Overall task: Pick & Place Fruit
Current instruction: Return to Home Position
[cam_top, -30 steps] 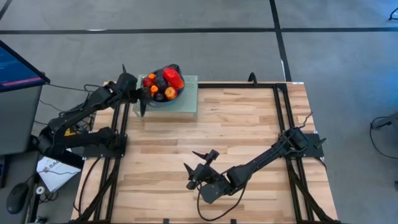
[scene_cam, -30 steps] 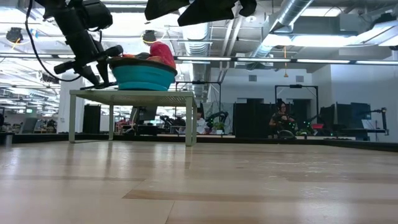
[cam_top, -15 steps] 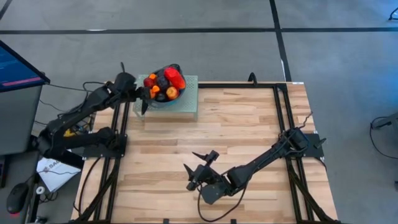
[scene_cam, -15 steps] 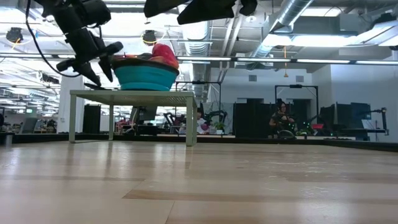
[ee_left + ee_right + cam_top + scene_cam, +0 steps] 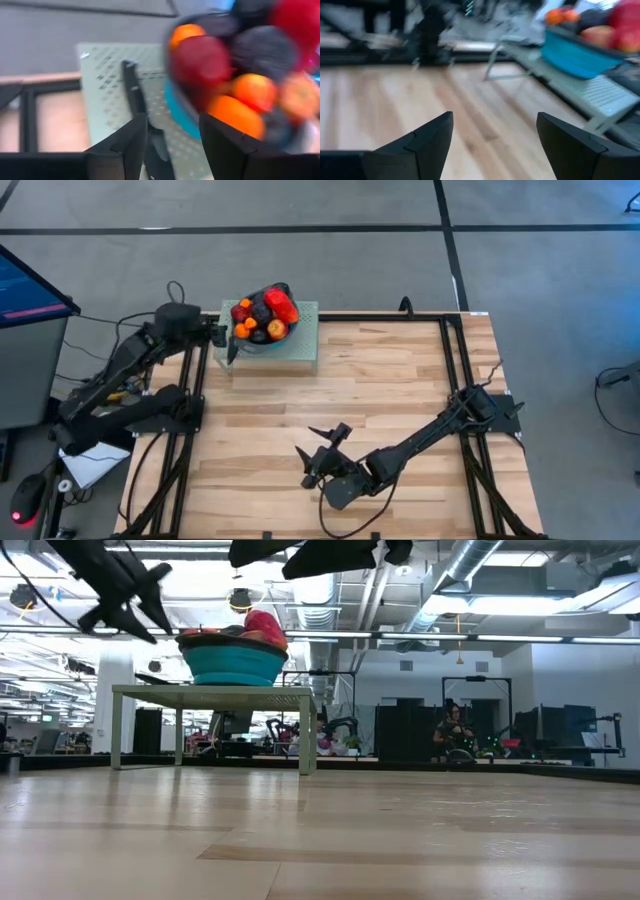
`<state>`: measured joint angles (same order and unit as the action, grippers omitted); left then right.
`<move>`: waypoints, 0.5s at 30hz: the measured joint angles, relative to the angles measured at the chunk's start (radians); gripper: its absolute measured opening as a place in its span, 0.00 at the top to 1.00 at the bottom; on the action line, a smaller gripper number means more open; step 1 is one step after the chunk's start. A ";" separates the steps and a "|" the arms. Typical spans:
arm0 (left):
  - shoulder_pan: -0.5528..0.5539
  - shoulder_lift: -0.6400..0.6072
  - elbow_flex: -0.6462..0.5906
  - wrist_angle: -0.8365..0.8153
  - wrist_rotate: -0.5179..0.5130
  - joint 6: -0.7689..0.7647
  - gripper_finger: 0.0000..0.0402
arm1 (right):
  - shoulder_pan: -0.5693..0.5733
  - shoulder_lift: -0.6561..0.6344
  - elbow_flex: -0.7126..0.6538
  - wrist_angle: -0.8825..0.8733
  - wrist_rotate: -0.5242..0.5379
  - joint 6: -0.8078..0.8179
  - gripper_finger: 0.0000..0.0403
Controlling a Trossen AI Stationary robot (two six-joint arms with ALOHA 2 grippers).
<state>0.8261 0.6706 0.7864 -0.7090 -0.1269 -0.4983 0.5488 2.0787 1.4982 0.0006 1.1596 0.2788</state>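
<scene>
The fruit, a heap of red, dark purple and orange balls with one longer red piece on top, fills a round blue bowl. The bowl stands on a pale green perforated stand at the table's far left. My left gripper hangs open just left of the bowl, above the stand's left end, with nothing between its fingers; the low view shows it higher than the bowl's rim. My right gripper waits open above the table's near middle.
A thin dark strip shows on the stand's left end, next to the bowl. Bare wooden tabletop spreads across the middle and right. A monitor stands beyond the table's left edge.
My left gripper has stayed at the bowl's left side and has risen above the bowl's rim, rolling a little as it went. The bowl and the fruit have stayed where they were.
</scene>
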 joint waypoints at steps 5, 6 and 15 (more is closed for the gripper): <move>-0.007 -0.131 0.000 0.000 0.182 0.155 0.63 | -0.005 -0.082 0.001 -0.185 -0.150 0.056 0.31; -0.012 -0.159 0.000 0.000 0.220 0.176 0.65 | -0.007 -0.103 0.000 -0.242 -0.172 0.060 0.33; -0.059 -0.393 -0.025 0.056 0.348 0.262 0.88 | -0.113 -0.310 -0.152 -0.386 -0.559 0.026 0.62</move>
<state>0.7672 0.2778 0.7612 -0.6530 0.2210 -0.2367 0.4361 1.7689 1.3465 -0.3856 0.6002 0.3049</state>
